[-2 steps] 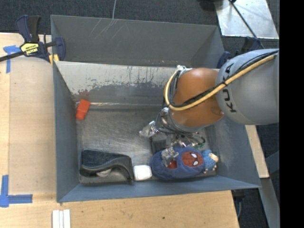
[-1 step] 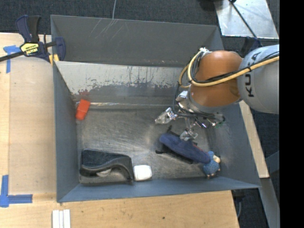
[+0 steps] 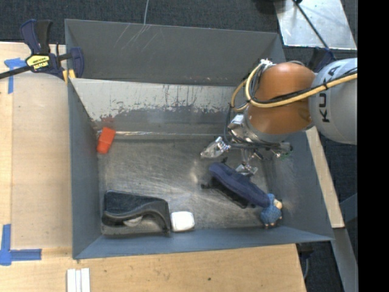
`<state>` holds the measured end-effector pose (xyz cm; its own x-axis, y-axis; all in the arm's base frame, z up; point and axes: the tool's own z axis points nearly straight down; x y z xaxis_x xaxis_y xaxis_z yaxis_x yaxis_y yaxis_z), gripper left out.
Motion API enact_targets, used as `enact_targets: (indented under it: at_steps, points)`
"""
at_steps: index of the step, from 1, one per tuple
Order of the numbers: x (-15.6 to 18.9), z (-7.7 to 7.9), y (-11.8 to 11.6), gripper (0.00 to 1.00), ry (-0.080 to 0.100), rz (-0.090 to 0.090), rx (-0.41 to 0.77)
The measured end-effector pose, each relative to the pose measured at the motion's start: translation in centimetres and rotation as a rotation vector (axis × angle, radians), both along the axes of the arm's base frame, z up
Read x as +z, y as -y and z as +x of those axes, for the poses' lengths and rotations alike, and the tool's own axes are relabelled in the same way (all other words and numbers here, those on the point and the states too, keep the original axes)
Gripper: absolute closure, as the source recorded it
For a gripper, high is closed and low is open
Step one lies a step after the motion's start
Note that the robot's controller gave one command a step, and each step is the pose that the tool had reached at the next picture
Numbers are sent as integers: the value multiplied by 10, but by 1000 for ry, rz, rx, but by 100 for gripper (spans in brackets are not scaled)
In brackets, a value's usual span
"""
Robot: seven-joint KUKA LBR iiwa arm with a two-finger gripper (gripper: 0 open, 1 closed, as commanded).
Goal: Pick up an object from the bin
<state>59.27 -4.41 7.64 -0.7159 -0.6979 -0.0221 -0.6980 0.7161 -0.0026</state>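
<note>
Hovering over a dark blue brush-like tool (image 3: 238,189) at the right of the bin (image 3: 85,181), the end effector (image 3: 242,158) is judged mid-approach; whether it is open or closed cannot be told. Descent and closure are called for next.

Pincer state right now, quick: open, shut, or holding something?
Pincer: cannot be told whether open or shut. It hangs over the dark blue elongated thing at the right of the bin.
</note>
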Motion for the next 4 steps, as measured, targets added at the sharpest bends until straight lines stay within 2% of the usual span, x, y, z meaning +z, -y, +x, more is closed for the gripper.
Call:
enact_targets:
  at_steps: [1, 2, 3, 4]
  points:
    - [2, -1, -8, 0, -1, -9, 97]
    - [1, 11, -19, 0, -11, -16, 227]
    - [4, 14, -21, 100, 0, -13, 224]
    - [1, 29, -36, 100, -14, -25, 442]
